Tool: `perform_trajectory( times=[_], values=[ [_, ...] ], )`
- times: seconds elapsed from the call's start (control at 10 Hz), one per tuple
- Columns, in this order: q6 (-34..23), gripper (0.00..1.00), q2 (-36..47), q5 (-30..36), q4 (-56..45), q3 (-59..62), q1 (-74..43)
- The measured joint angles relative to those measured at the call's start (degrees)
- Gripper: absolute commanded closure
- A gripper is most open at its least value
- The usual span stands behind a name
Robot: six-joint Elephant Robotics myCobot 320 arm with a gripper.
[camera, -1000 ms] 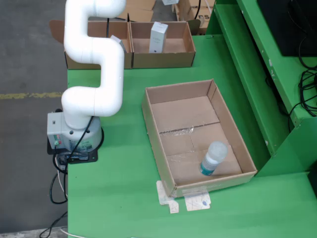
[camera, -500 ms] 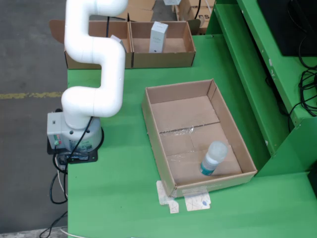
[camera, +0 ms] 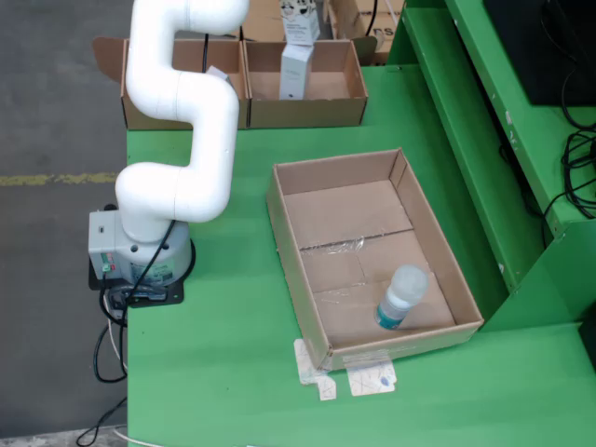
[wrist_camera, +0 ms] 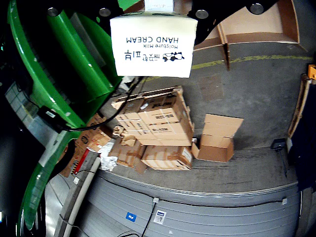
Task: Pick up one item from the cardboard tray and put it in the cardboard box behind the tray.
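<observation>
My gripper point(camera: 301, 20) is at the top edge of the fixed view, shut on a tall white hand cream carton point(camera: 295, 67). The carton hangs upright inside the right-hand cardboard box point(camera: 352, 104) behind the tray. I cannot tell whether its lower end touches the box floor. In the wrist view the carton point(wrist_camera: 153, 44) fills the top centre, its "HAND CREAM" print upside down, and it hides the fingers. The open cardboard tray point(camera: 291, 223) sits mid-table with one clear bottle with a teal label point(camera: 401, 298) standing near its front right corner.
A second cardboard box point(camera: 140, 114) stands left of the first one, partly behind my white arm point(camera: 200, 112). The arm's base point(camera: 140, 251) sits at the table's left edge. A green frame point(camera: 466, 140) rises at the right. Taped paper scraps point(camera: 358, 377) lie before the tray.
</observation>
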Motion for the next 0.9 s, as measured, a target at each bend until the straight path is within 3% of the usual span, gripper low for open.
perform_trajectory(
  times=[0.3,0.9],
  values=[
    [4.12,1.00,1.59,6.68,-7.38,1.14,-0.79],
    [4.83,1.00,2.82,8.53,-11.50,1.74,-0.97]
  ],
)
